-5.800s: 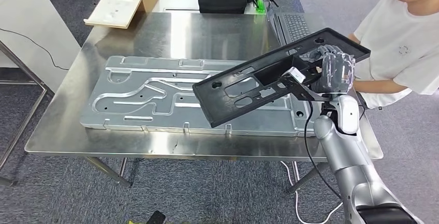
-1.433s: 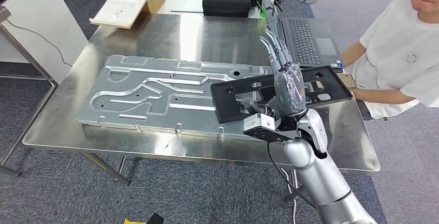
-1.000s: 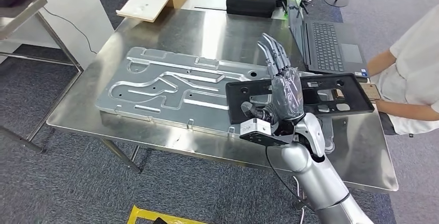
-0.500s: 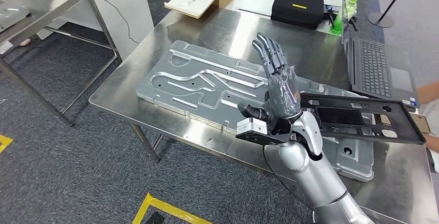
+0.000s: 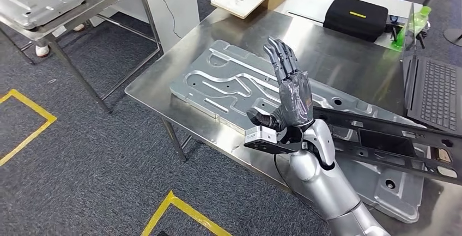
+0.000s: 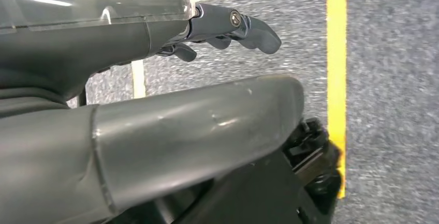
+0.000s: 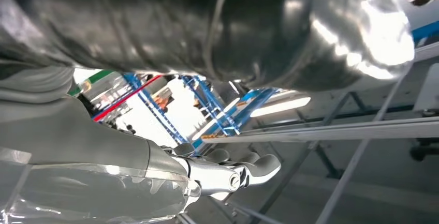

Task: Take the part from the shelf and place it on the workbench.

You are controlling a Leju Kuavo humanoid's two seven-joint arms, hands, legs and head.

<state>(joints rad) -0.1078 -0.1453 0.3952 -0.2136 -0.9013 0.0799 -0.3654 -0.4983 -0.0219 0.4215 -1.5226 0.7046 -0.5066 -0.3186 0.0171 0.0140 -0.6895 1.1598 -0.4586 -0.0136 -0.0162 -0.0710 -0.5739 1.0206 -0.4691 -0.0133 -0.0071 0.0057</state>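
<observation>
Right robot hand (image 5: pixel 289 91) raised with fingers spread, holding nothing; black part (image 5: pixel 392 143) lies on desk (image 5: pixel 180 67); left robot hand (image 6: pixel 155 43) state unclear.

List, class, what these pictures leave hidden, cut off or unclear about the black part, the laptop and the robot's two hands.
- Black part, head view: its far end runs off the right edge; the right hand and arm cover its near end.
- Laptop, head view: cut by the right edge.
- Left hand, left wrist view: its fingers are partly hidden behind the index finger.
- Right hand, right wrist view: the background is the room's ceiling, lights and blue racks.
</observation>
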